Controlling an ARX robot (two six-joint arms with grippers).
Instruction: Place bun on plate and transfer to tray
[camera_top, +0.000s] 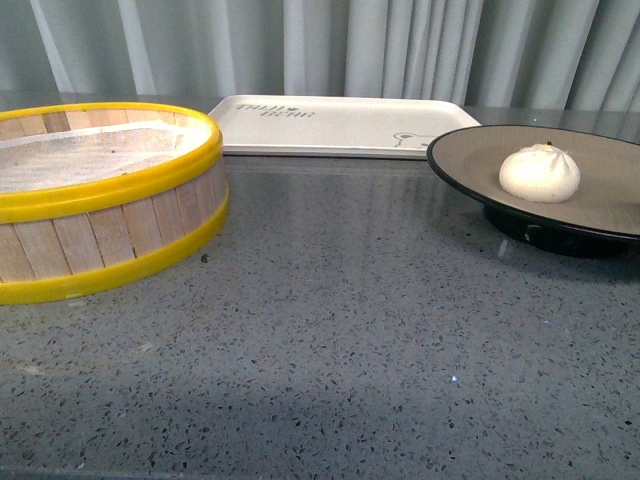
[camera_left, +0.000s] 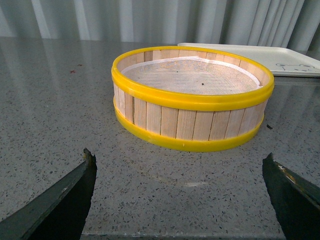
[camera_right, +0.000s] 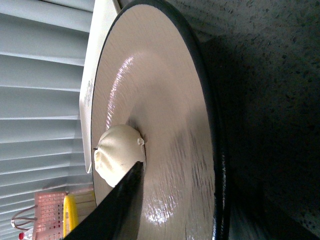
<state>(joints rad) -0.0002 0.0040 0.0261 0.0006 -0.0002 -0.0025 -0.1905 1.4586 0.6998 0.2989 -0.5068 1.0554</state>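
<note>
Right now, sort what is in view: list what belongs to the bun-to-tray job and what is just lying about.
Belongs to the job:
bun, sitting on the plate
tray, at the back of the table

Just lying about:
steamer basket, yellow-rimmed, on the left

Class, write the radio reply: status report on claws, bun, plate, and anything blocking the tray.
Left claw open, empty. Right claw beside bun, grip unclear. Bun on plate, plate not yet on tray. Steamer basket left of tray, not in the way.
</note>
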